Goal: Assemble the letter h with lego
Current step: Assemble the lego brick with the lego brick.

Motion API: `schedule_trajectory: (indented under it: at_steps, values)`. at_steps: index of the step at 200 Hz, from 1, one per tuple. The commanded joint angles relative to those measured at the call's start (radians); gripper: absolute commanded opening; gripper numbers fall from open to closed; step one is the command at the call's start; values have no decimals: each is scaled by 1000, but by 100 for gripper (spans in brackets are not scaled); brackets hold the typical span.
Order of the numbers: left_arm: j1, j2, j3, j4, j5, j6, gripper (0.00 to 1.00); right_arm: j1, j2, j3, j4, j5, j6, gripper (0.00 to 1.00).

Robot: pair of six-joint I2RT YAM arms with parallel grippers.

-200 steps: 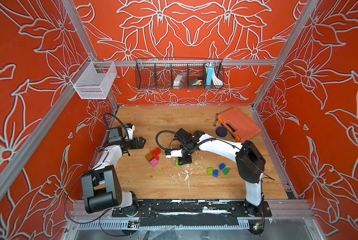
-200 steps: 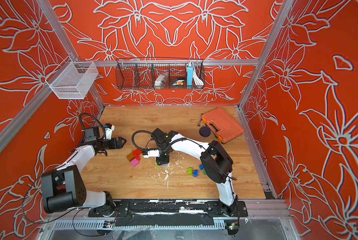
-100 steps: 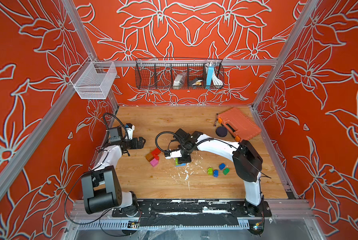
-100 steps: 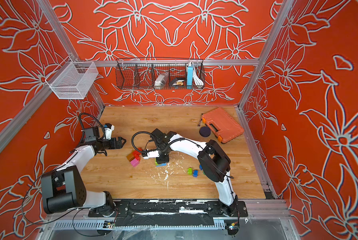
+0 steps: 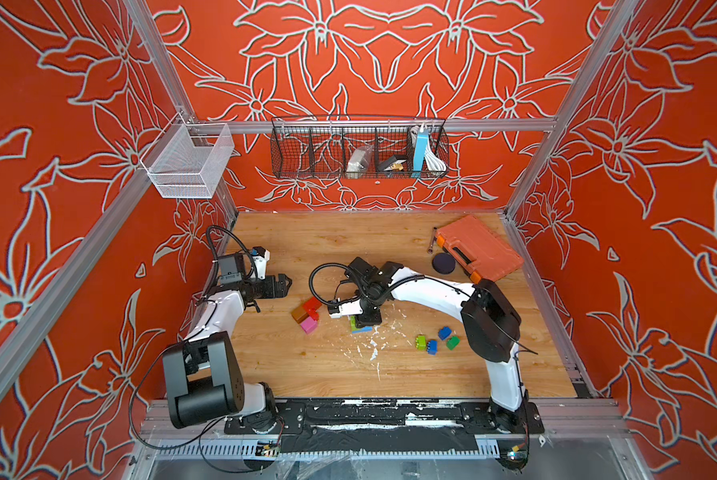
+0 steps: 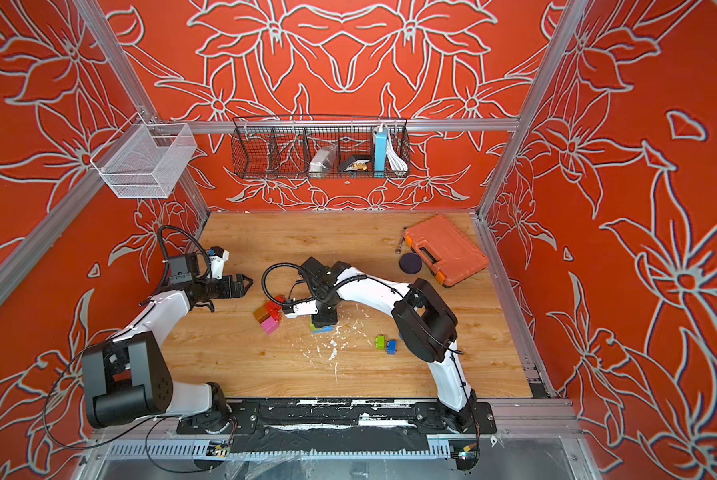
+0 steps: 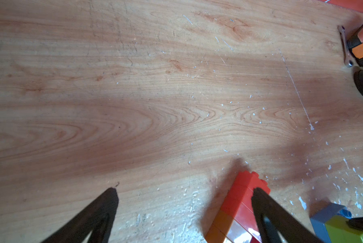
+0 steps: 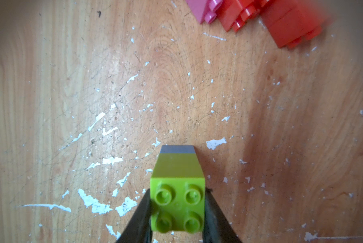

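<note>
Table centre: lime-green studded plastic brick point(image 8: 177, 202) on a blue plastic brick point(image 8: 177, 149). At its 9 o'clock, red, brown and pink brick cluster point(image 5: 307, 315). Underneath, pale wood-grain tabletop point(image 5: 327, 374), white-flecked. At 1 o'clock, orange ribbed plastic case point(image 5: 479, 249). All round, enclosure walls point(image 5: 369, 62), red-orange with grey-white flower outlines.

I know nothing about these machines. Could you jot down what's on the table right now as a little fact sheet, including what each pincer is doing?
right pincer: shut on the lime green brick, which is stacked on a blue brick
left pincer: open, holding nothing
brick cluster: red, brown and pink, lying together
loose bricks: lime one, blue pair, dark green one
elsewhere: orange tool case, dark disc
table: wood, flecked white
</note>
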Motion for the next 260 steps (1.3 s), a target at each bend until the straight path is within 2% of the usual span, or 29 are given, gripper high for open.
schedule_trajectory:
  at_steps: [1, 52, 90, 132, 157, 169, 189, 202, 219, 236, 260]
  values:
    - [5, -19, -9, -8, 22, 13, 99, 38, 127, -1, -147, 129, 3, 22]
    - [6, -20, -9, -8, 27, 17, 99, 49, 227, 17, -211, 137, 41, 20]
    - [6, -20, -10, -8, 29, 17, 99, 39, 146, 43, -166, 150, 140, 21]
    - [6, -10, 0, -17, 29, 16, 99, -55, -10, 38, -72, 170, 329, 22]
    - [7, -11, -3, -14, 36, 16, 99, -122, -18, 15, -47, 250, 389, 23]
    - [7, -7, 2, -18, 35, 15, 99, -158, -2, 17, -42, 239, 416, 23]
    - [7, -14, -5, -14, 39, 18, 99, -190, 21, 33, -46, 231, 441, 30]
    - [7, -9, 0, -18, 40, 16, 99, -198, 21, 45, -60, 243, 462, 44]
    - [7, -5, 4, -21, 36, 15, 99, -207, -18, 36, -42, 209, 493, 55]
    - [8, -11, -2, -18, 42, 17, 99, -218, -75, 29, -35, 188, 523, 61]
    - [7, 2, 8, -26, 45, 17, 99, -231, -181, -34, -35, 185, 551, 64]
